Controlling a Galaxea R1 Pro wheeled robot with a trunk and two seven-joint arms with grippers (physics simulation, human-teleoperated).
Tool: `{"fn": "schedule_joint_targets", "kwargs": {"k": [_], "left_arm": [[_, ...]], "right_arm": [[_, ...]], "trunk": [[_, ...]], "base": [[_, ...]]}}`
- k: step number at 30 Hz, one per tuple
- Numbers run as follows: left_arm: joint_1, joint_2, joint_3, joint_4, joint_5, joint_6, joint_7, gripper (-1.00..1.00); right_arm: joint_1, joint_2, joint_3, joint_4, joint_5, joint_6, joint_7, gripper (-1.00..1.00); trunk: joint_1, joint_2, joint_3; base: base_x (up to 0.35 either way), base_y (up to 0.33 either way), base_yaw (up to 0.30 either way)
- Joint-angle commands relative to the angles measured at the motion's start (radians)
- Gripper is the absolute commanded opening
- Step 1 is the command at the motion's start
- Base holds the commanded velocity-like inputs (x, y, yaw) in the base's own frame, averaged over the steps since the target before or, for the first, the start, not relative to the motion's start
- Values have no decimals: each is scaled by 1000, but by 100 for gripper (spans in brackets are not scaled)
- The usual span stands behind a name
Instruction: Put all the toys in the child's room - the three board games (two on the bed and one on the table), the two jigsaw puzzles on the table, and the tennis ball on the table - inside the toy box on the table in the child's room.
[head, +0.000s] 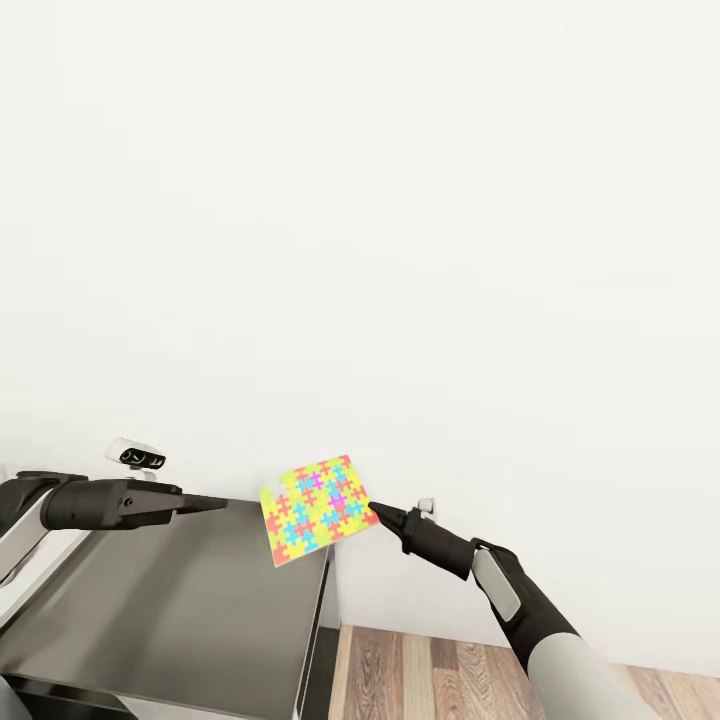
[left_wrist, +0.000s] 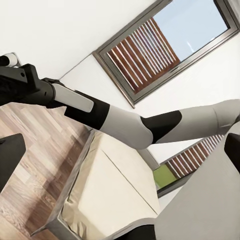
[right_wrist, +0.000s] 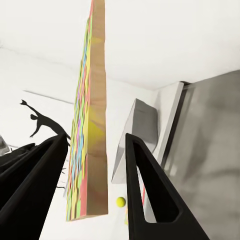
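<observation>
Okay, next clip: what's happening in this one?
The right pincer holds a jigsaw puzzle by its edge, lifted in the air above the end of the dark grey table. The left pincer hovers over the same table with nothing in it. The right wrist view shows the tennis ball and grey toy box beyond.

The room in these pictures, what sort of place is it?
Probably a bedroom, perhaps a child's: a bed with a beige mattress, a dark grey desk, and a colourful jigsaw puzzle in the right claw.
</observation>
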Motion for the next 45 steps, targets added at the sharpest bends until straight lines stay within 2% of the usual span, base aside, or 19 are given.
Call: {"fn": "schedule_joint_targets", "kwargs": {"k": [1, 11, 26, 32, 45], "left_arm": [[-2, 1, -3, 0, 4, 11, -3, 100], [-2, 1, -3, 0, 4, 11, -1, 100], [-2, 2, -2, 3, 6, 11, -3, 100], [-2, 1, 22, 37, 9, 11, -6, 100], [-2, 1, 25, 40, 4, 11, -5, 100]], "right_arm": [[-1, 0, 2, 0, -7, 6, -1, -100], [1, -5, 0, 0, -8, -40, -3, -100], [1, -3, 1, -2, -8, -40, -1, -100], [1, -4, 2, -1, -8, -44, -1, -100], [1, -1, 2, -1, -7, -48, -1, -100]], "trunk": [[1, -2, -2], [1, -2, -2], [1, -2, -2], [1, -2, -2], [1, -2, -2]], "base": [[0, 0, 0], [0, 0, 0], [0, 0, 0], [0, 0, 0], [0, 0, 0]]}}
